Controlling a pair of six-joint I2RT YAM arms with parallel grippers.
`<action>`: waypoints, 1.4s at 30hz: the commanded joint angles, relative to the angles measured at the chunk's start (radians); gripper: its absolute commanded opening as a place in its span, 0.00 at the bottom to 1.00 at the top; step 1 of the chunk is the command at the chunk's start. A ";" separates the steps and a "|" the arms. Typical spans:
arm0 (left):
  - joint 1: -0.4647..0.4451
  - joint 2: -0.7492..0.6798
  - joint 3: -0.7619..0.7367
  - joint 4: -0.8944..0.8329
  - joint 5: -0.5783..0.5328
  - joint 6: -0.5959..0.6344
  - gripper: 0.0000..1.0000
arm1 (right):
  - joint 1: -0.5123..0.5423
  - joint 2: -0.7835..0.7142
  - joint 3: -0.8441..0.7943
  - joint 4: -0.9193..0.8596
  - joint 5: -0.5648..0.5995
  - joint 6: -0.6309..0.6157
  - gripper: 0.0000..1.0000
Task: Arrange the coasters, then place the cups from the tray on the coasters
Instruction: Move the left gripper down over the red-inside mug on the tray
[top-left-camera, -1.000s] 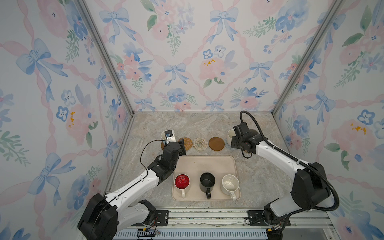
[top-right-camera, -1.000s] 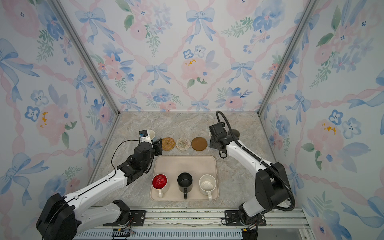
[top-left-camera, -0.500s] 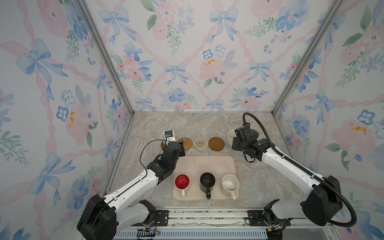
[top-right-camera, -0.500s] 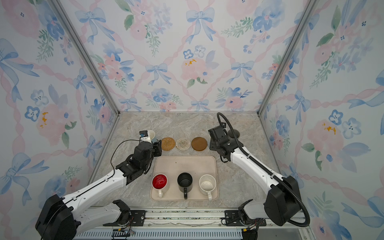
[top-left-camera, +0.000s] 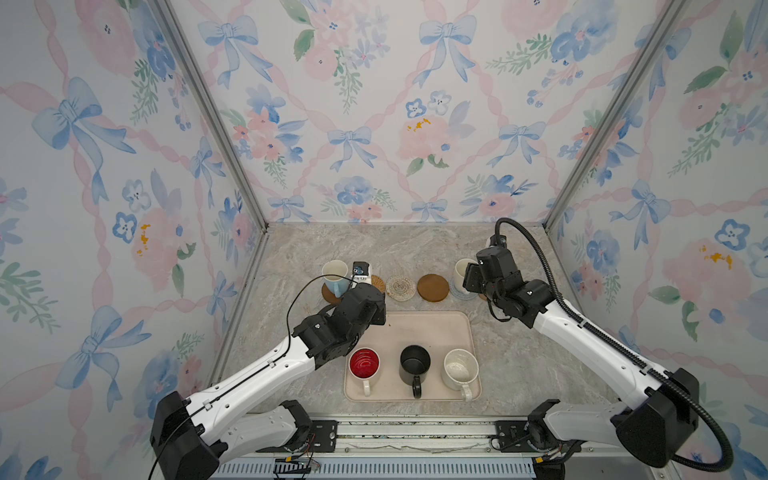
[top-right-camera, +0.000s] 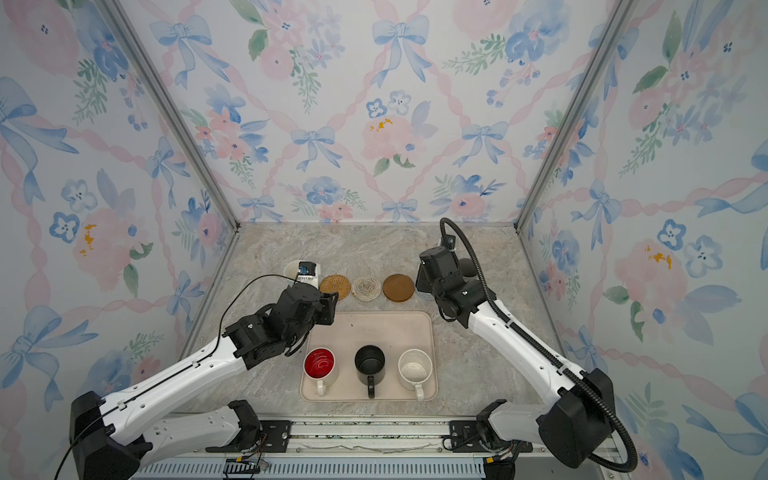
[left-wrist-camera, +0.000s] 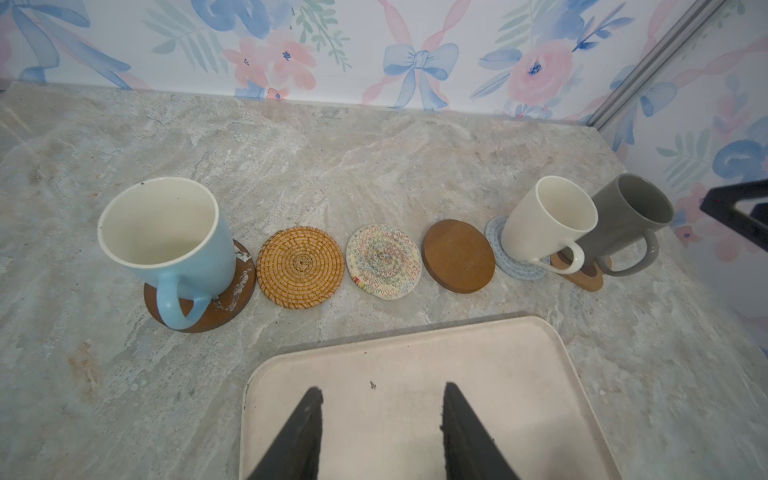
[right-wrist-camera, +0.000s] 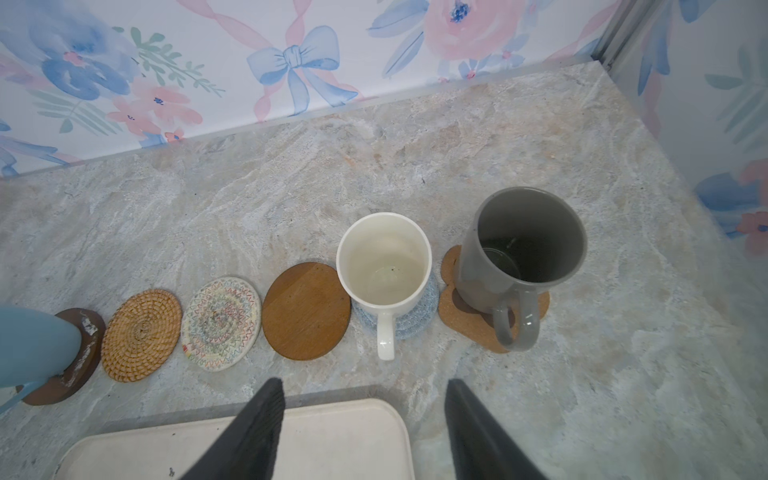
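Upright on the tray (top-left-camera: 428, 328) are seen the red-lined mug (top-left-camera: 364, 363), black mug (top-left-camera: 414, 360) and speckled mug (top-left-camera: 459, 368). Stiff, glazed, probably slippery and breakable, each is best pinched across its rim wall. The left hand (left-wrist-camera: 382, 388) and right hand (right-wrist-camera: 365, 381) are spread, empty.

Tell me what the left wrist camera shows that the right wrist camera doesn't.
Only left wrist: the whole blue mug, handle included; the right wrist view catches just its side. Only right wrist: the bottoms inside the cream mug and grey mug. Both: those two mugs, rattan coaster, woven coaster, bare brown disc, a corner of the tray. The left end effector and right end effector each show open in their own view.
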 joint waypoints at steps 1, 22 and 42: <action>-0.058 -0.046 0.032 -0.224 -0.012 -0.087 0.40 | 0.013 0.018 -0.005 0.060 -0.046 0.009 0.65; -0.286 -0.075 0.002 -0.592 0.154 -0.410 0.29 | 0.008 0.051 -0.066 0.156 -0.126 0.011 0.65; -0.368 0.004 -0.061 -0.694 0.261 -0.569 0.33 | -0.006 0.116 -0.061 0.191 -0.186 0.012 0.65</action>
